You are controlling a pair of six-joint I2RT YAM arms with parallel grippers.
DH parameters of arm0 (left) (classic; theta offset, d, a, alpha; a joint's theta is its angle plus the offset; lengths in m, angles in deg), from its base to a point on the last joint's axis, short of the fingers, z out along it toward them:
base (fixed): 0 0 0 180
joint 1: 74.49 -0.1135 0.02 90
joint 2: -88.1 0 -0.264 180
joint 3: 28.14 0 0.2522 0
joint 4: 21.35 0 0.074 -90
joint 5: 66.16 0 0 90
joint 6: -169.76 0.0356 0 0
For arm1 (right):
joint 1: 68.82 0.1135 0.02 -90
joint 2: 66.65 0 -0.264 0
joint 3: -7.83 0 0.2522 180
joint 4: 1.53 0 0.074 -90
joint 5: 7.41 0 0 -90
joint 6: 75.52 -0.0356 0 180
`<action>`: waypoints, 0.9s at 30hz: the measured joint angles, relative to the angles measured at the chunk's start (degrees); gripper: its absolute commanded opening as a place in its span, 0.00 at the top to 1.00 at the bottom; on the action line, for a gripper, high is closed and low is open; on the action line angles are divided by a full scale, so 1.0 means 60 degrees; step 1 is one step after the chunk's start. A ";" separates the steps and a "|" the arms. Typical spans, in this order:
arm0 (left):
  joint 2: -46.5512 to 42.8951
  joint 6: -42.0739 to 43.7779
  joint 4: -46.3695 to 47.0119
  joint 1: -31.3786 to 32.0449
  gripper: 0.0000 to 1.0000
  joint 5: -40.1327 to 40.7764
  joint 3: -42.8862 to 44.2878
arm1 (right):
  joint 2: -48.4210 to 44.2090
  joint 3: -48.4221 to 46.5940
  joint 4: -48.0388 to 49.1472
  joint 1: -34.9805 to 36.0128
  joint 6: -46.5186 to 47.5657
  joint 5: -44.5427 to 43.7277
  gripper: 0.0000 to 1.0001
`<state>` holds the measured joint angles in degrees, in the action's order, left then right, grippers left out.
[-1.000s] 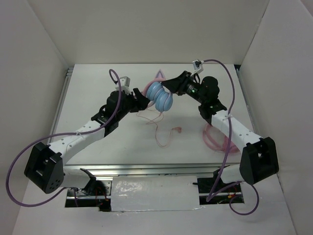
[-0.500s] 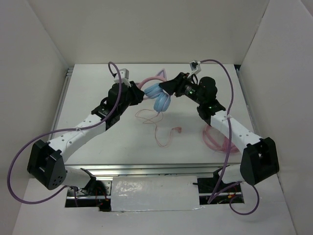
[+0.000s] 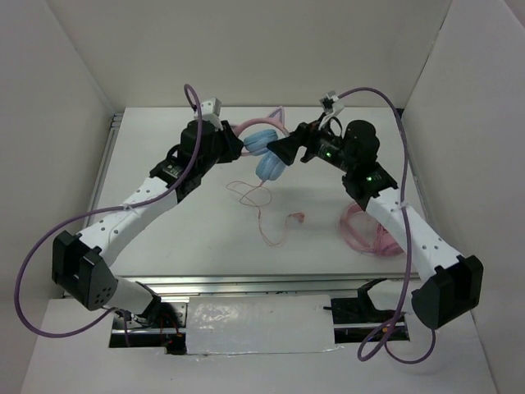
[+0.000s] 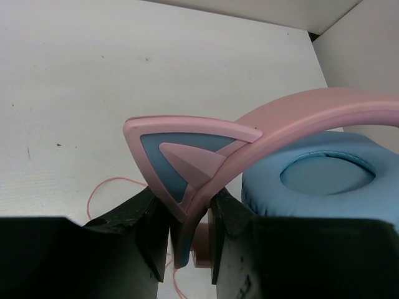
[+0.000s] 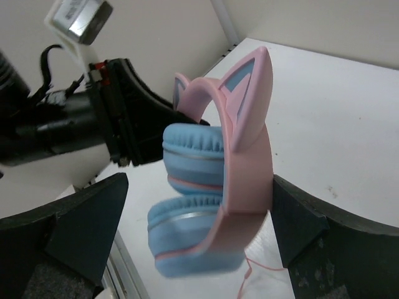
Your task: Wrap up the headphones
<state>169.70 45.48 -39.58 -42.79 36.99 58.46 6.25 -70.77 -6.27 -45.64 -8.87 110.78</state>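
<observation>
The headphones (image 3: 264, 153) hang above the table's far middle, light blue earcups (image 5: 190, 162) stacked under a pink headband (image 5: 249, 156) with cat ears. My left gripper (image 3: 234, 146) is shut on the headband beside one cat ear (image 4: 177, 159); the band sits pinched between the jaws of this gripper (image 4: 190, 233). My right gripper (image 3: 285, 151) stands open just right of the headphones, its fingers (image 5: 87, 224) wide apart on either side, the right one close to the band. The thin pink cable (image 3: 261, 209) trails down onto the table.
All-pink headphones with a coiled cable (image 3: 369, 234) lie on the table under the right forearm. White walls enclose the table on the left, back and right. A metal rail (image 3: 246, 283) runs along the near edge.
The left gripper closed on the headband and raised the headphones toward the back. The right gripper opened wide and let go, its arm shifting right.
</observation>
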 measured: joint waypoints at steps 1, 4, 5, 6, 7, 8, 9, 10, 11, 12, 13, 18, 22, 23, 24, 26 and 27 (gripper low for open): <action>0.0036 -0.0004 -0.0117 -0.0124 1.00 -0.0200 0.0109 | -0.0211 0.0011 -0.0215 -0.0025 0.0124 -0.0040 0.00; 0.0222 0.0011 -0.0543 -0.0794 1.00 -0.0973 0.0572 | -0.1188 0.0306 -0.0692 -0.0153 0.0605 -0.0084 0.00; 0.0317 0.0022 -0.0656 -0.1100 1.00 -0.1096 0.0747 | -0.1614 0.0474 -0.0736 -0.0193 0.0783 -0.0073 0.00; 0.0455 0.0066 -0.0889 -0.1410 1.00 -0.1177 0.0994 | -0.2109 0.0688 -0.0838 -0.0226 0.1013 -0.0058 0.00; 0.0616 0.0149 -0.1096 -0.1679 1.00 -0.1279 0.1260 | -0.2554 0.0860 -0.0965 -0.0244 0.1206 -0.0047 0.00; 0.0798 0.0189 -0.1428 -0.1982 1.00 -0.1366 0.1632 | -0.3002 0.1038 -0.1031 -0.0262 0.1428 -0.0011 0.00; 0.0965 0.0240 -0.1679 -0.2229 1.00 -0.1439 0.2000 | -0.3410 0.1228 -0.1089 -0.0295 0.1636 0.0025 0.00; 0.1137 0.0259 -0.1898 -0.2459 1.00 -0.1566 0.2401 | -0.3690 0.1421 -0.1151 -0.0310 0.1818 0.0066 0.00; 0.1268 0.0280 -0.2087 -0.2619 1.00 -0.1690 0.2761 | -0.3949 0.1668 -0.1158 -0.0339 0.1996 0.0149 0.00; 0.1402 0.0335 -0.2320 -0.2750 1.00 -0.1832 0.3209 | -0.4204 0.1938 -0.1173 -0.0382 0.2157 0.0211 0.00; 0.1526 0.0401 -0.2499 -0.2845 1.00 -0.1989 0.3595 | -0.4328 0.2171 -0.1147 -0.0412 0.2255 0.0284 0.00; 0.1989 0.0474 -0.3122 -0.3136 1.00 -0.2852 0.5741 | -0.3126 0.2987 -0.0860 -0.0528 0.2262 0.1024 0.00; 0.2284 0.0441 -0.3399 -0.3337 1.00 -0.3304 0.7257 | -0.0488 0.2896 -0.0433 -0.0266 0.1887 0.1424 0.00; 0.2350 0.0423 -0.3479 -0.3402 1.00 -0.3388 0.7570 | 0.0127 0.2783 -0.0393 -0.0135 0.1785 0.1439 0.00; 0.2412 0.0412 -0.3490 -0.3453 1.00 -0.3457 0.7803 | 0.0750 0.2605 -0.0368 0.0040 0.1672 0.1413 0.00; 0.2510 0.0382 -0.3530 -0.3530 1.00 -0.3526 0.8207 | 0.1880 0.2149 -0.0324 0.0430 0.1486 0.1191 0.00; 0.2546 0.0357 -0.3559 -0.3577 1.00 -0.3537 0.8338 | 0.2375 0.1909 -0.0204 0.0641 0.1341 0.1005 0.00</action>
<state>184.98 47.62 -60.93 -64.25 15.77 108.49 20.50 -59.31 -7.50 -41.79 -0.83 116.81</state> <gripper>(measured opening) 0.376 0.997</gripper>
